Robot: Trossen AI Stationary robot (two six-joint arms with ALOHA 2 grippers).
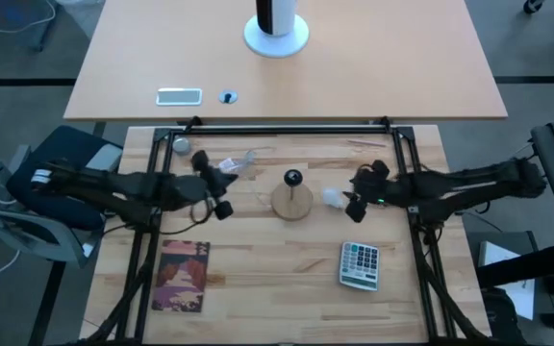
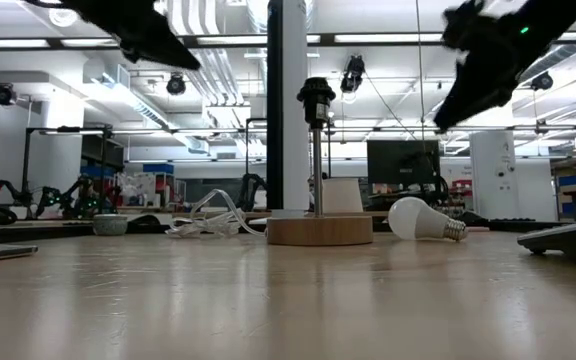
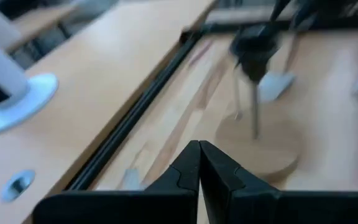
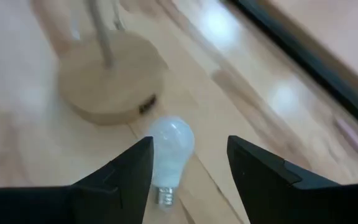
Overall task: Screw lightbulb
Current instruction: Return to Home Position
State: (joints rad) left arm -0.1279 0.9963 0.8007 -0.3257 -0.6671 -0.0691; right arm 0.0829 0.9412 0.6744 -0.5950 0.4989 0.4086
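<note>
Starting at the right gripper: fingers partly open, clamped on nothing, touching nothing, raised off the table at centre-right of the high view. Just beyond and between those fingertips, low centre of the right wrist view, finds the lightbulb lying on its side on the bare wood, silvery screw end toward the bottom edge of that frame, frosted dome toward the lamp base. In the high view, sits just right of that round wooden base, near but seemingly not touching; in the low view, right of centre, threads pointing right. Likely light, hard-shelled and smooth, so prone to roll and to slip out of a pinch; probably breakable under a hard squeeze or a drop. Best taken across the widest part of the dome with moderate pressure, leaving the threaded end free for the socket, empty atop the thin stem, upper centre of the low view. Farther out, left of centre in the high view: the left gripper, fingers pressed together with nothing between them, off the table and aimed toward the lamp. Beyond that, the lamp's coiled cord at upper middle-left, a calculator at lower right, a booklet at lower left. Judging by both arms off the work, looks like a retreat to rest, with the screwing-in not done.
</note>
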